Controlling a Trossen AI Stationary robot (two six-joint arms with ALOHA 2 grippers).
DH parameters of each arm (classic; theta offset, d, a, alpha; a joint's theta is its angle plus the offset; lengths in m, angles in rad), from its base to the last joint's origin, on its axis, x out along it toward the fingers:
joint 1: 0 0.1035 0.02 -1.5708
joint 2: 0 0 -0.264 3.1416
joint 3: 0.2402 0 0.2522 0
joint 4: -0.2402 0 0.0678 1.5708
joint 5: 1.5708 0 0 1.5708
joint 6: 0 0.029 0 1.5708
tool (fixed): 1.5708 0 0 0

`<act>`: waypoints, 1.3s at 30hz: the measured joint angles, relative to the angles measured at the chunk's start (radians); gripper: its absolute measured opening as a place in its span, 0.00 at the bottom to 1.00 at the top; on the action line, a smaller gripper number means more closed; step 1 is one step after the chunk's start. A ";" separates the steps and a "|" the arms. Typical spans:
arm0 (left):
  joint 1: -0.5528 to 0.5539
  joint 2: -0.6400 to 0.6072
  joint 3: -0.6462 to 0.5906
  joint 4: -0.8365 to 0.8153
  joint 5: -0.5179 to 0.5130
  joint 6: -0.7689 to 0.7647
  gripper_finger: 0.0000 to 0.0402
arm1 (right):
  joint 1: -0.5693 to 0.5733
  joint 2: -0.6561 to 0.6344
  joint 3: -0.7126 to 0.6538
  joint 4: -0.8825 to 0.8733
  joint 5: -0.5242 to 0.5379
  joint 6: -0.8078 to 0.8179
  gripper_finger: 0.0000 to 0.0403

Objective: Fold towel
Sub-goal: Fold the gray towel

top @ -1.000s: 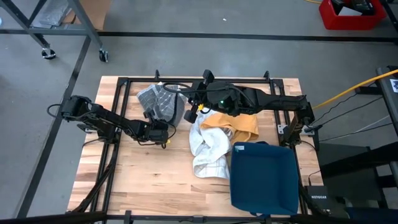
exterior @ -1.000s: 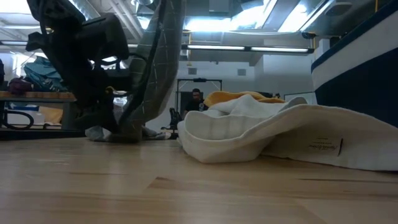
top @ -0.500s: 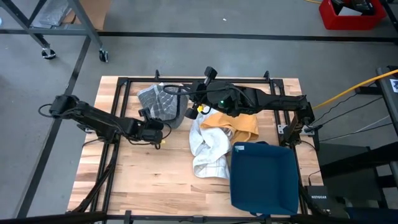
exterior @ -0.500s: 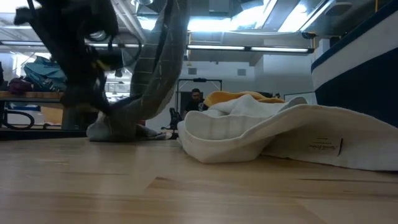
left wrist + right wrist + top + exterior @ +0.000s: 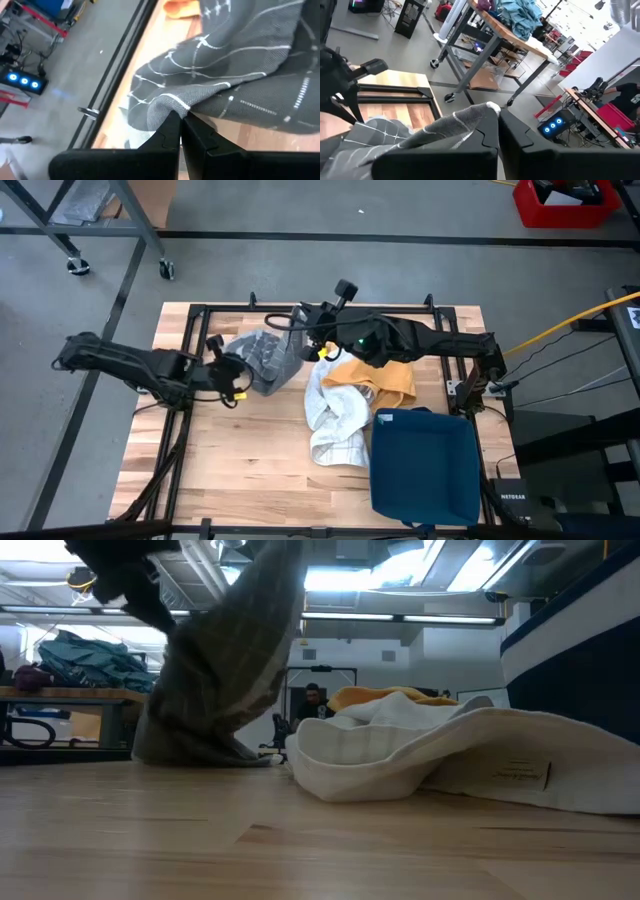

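A grey towel with thin white lines (image 5: 264,358) hangs between my two grippers, and its lower end (image 5: 200,748) rests on the wooden table. My left gripper (image 5: 237,375) is shut on the towel at its left side; it shows at the low view's top left (image 5: 118,575). My right gripper (image 5: 312,346) is shut on the towel's upper end, high above the table's far middle. It is out of the low view. My left gripper pinches a bunched fold at the towel's edge (image 5: 173,106) between its two fingers, coming from the table's left and slanting down. The cloth runs away from the fingers toward my right gripper and is lifted off the table at the hold. My right gripper pinches a white-hemmed corner of the towel (image 5: 490,107) between its two fingers, nearly level, high above the table. The towel hangs down from this hold toward the table.
A white towel (image 5: 335,420) lies crumpled at the table's middle, with a yellow cloth (image 5: 382,378) behind it. A dark blue bin stands at the near right corner. Bare wood (image 5: 240,450) lies at the near left. A black frame (image 5: 200,310) edges the table.
My left gripper has risen and drawn back toward the table's left edge with the towel's edge. The hanging cloth has spread from a narrow strip into a wider sheet, and its lower end stays on the table. My right gripper has rolled at the wrist in place.
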 joint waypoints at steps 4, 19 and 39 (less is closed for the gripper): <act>0.000 -0.029 0.002 -0.023 0.068 -0.027 0.00 | 0.000 0.000 0.008 -0.001 -0.003 0.000 0.00; 0.000 0.111 0.001 -0.127 0.303 -0.144 0.01 | 0.001 0.000 0.009 -0.020 -0.018 0.008 0.00; 0.000 0.252 0.001 -0.127 0.299 -0.113 0.01 | 0.001 0.001 0.009 -0.034 -0.018 0.011 0.00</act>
